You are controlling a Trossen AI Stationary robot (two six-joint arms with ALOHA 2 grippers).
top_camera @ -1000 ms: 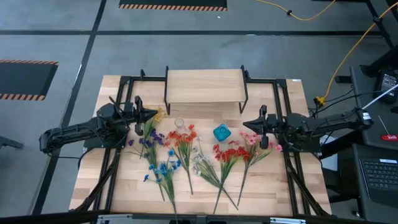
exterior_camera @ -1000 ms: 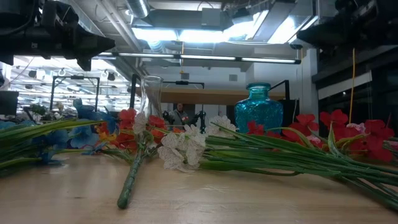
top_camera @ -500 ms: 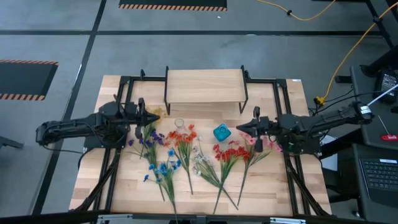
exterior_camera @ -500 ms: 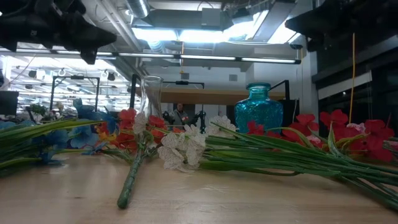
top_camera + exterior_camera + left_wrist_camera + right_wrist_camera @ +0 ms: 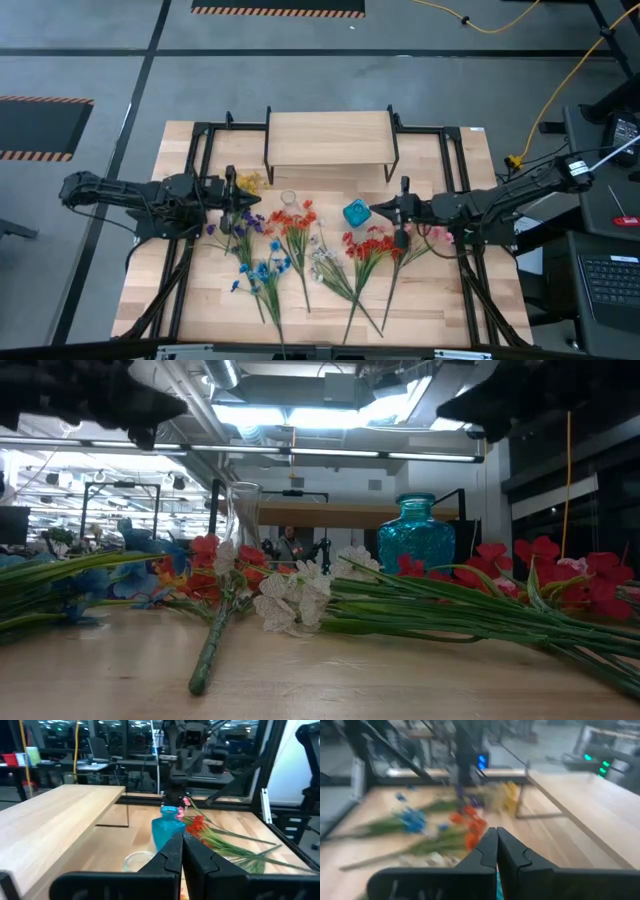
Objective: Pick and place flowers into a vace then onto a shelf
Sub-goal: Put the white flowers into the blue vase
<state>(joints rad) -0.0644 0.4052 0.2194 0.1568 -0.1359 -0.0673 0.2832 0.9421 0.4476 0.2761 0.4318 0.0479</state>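
Several flower sprays lie flat on the table: purple and yellow point(image 5: 240, 218), red and orange point(image 5: 293, 218), blue point(image 5: 262, 272), white point(image 5: 322, 258), red point(image 5: 368, 245), pink point(image 5: 412, 226). A blue glass vase point(image 5: 357, 213) and a clear glass vase point(image 5: 288, 198) stand upright among the blossoms. The shelf point(image 5: 330, 138) stands at the far edge. My left gripper point(image 5: 248, 194) hovers shut above the purple and yellow blossoms. My right gripper point(image 5: 374, 210) hovers shut just right of the blue vase point(image 5: 167, 827). Both wrist views show the fingers closed together, left point(image 5: 181, 845) and right point(image 5: 496, 842).
Black metal frame rails point(image 5: 190, 240) run along the table's left and right sides. The stems point(image 5: 420, 615) point toward the near edge, where bare wood shows. The shelf's plank top point(image 5: 60, 815) is bare.
My right gripper has moved toward the table's left, nearing the blue vase. My left arm has stretched out flatter, its gripper staying near the purple and yellow blossoms and rising slightly. The flowers and vases have kept still.
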